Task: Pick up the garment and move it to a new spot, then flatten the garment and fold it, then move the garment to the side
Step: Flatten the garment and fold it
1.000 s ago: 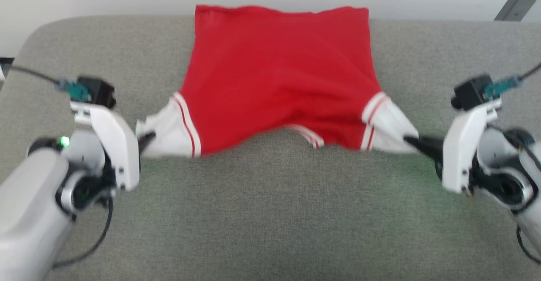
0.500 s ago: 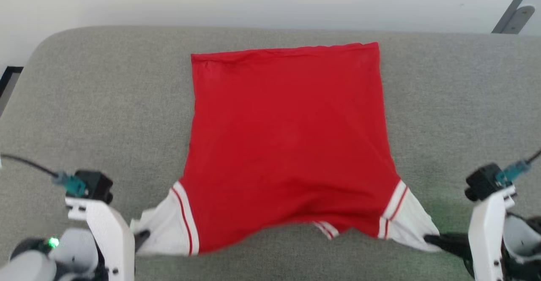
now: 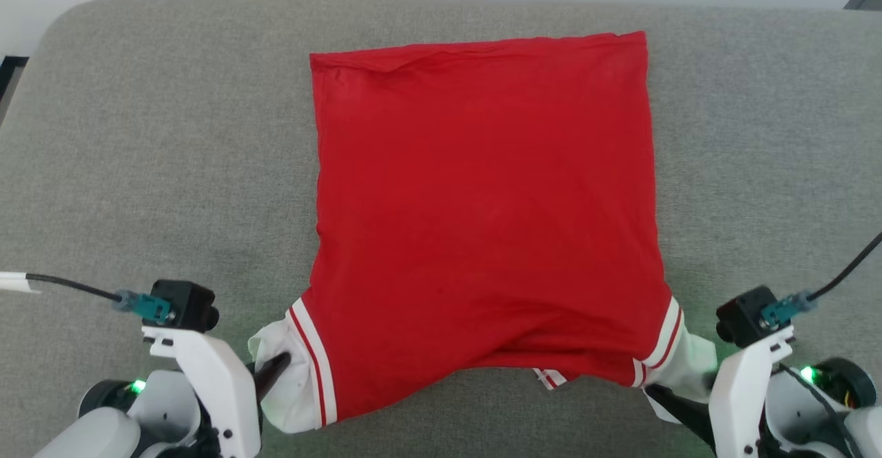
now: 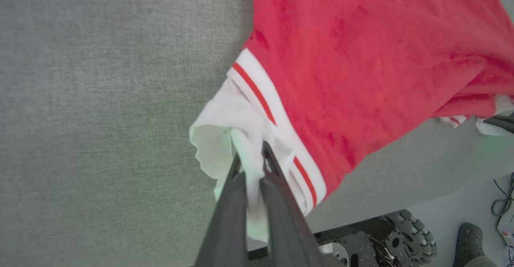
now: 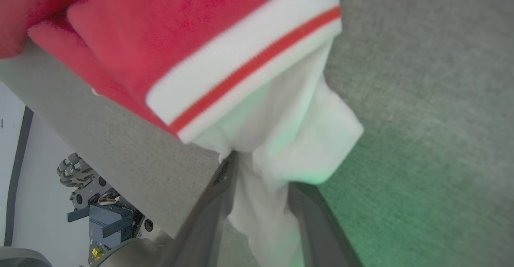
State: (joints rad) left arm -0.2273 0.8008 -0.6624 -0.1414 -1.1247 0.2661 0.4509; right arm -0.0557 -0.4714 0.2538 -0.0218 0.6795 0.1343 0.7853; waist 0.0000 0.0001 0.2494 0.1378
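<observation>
Since a second ago the garment [image 3: 482, 224] has come back toward the robot. Its far hem was at the back edge of the pad [image 3: 138, 169] and now lies well inside it, with more of the red panel lying flat. The head camera has tilted too, so part of that shift is the view. Both arms have drawn in to the near edge.

The left gripper [image 3: 272, 370] has its fingers pressed together on the white cloth of the left sleeve [image 3: 286, 389], with a fold bunched between them in the left wrist view. The right gripper [image 3: 661, 397] is opening on the white end of the right sleeve [image 3: 692, 361], and cloth fills the gap between its fingers in the right wrist view.

Judgement: the move to a new spot looks done. This is the flatten stage, dragging by the sleeves to smooth the body. It is not flat yet:
- The near hem arches up between the sleeves.
- There is a small wave at the far hem.
- A bit of striped trim [image 3: 551, 377] peeks out underneath.

The fold has not begun.

The garment is thin, soft and limp, bright red, with mild wrinkles. Sleeve ends are plain white, and a ribbed white band with a thin red stripe joins sleeve to body. The body is roughly square, with the sleeves splayed at the near corners. The pad is grey, coarsely woven, with rounded corners. It is probably grippy enough to resist the drag.
</observation>
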